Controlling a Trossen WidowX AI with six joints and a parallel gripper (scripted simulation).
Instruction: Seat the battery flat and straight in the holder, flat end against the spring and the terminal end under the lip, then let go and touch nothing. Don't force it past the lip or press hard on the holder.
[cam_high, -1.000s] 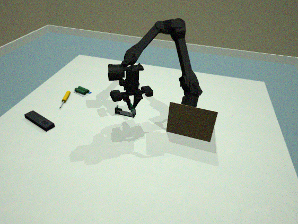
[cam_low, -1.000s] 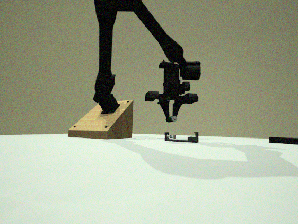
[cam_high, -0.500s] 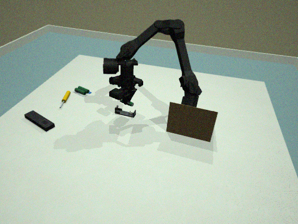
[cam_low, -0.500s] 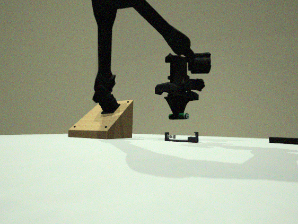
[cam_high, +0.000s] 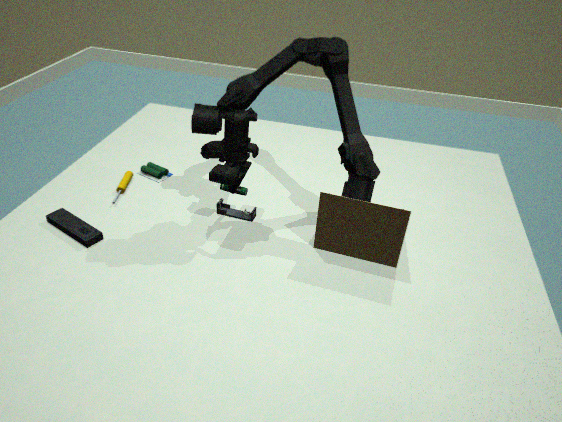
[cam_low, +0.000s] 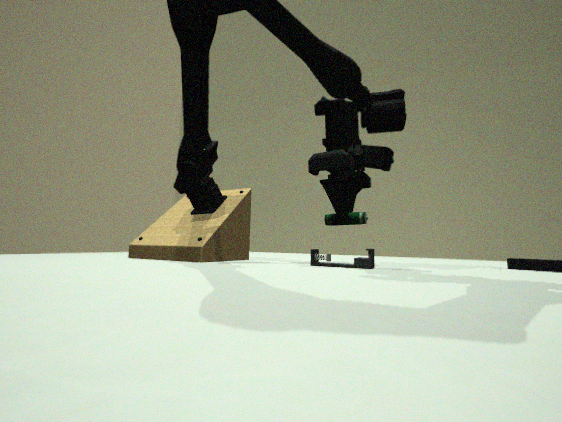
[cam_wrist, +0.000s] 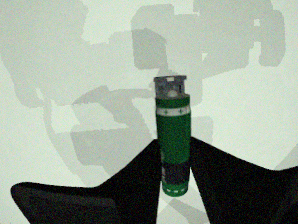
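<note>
My gripper (cam_high: 233, 189) (cam_low: 344, 217) (cam_wrist: 173, 144) is shut on the green battery (cam_high: 241, 190) (cam_low: 357, 218) (cam_wrist: 173, 132), around its middle. The battery hangs about level above the dark holder (cam_high: 235, 213) (cam_low: 341, 265) (cam_wrist: 170, 86), with a gap below it. In the exterior view the coiled spring (cam_low: 322, 257) is at the holder's left end, and the battery's white-banded terminal end points right, away from it. In the wrist view the battery hides most of the holder; one end wall shows beyond the terminal end.
The wooden wedge (cam_high: 362, 230) (cam_low: 227, 230) stands under the arm's base. A black slab (cam_high: 75, 227) (cam_low: 535, 265), a yellow-handled screwdriver (cam_high: 125, 181) and two green cylinders (cam_high: 155, 170) lie on the white table (cam_high: 300, 340) (cam_low: 250, 370), on the left in the top view.
</note>
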